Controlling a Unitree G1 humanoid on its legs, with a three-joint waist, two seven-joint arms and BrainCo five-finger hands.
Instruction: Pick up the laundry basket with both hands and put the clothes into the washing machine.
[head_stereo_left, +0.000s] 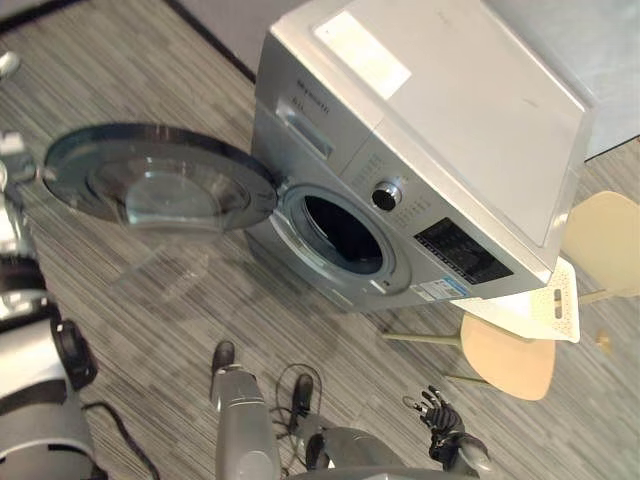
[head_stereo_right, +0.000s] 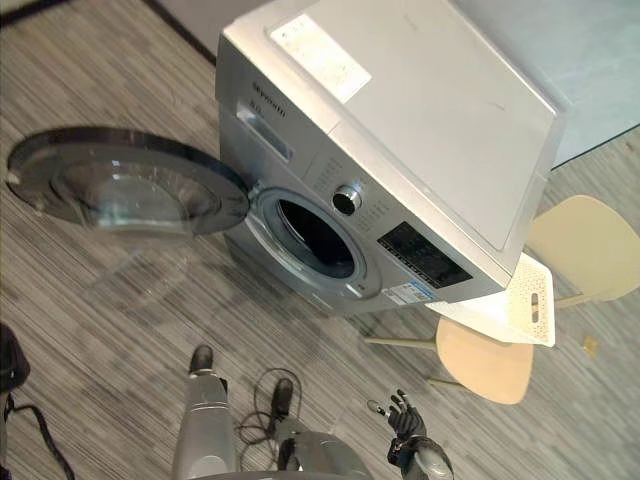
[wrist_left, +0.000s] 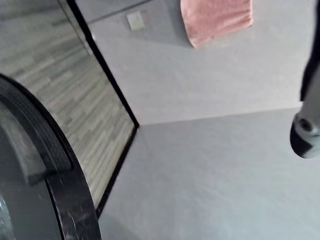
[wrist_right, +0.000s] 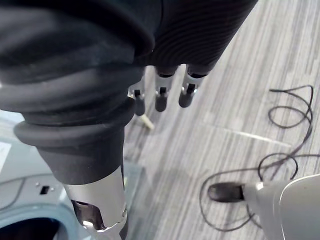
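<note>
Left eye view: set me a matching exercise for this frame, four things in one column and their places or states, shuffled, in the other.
1. round glass washing-machine door
2. white perforated plastic laundry basket
3. right hand
4. round control knob

A. low over the striped grey floor, fingers relaxed, holding nothing
B. on the front panel above the drum opening
C. swung wide open
D. on the beige chair beside the machine

Pairs: 1-C, 2-D, 3-A, 4-B.
</note>
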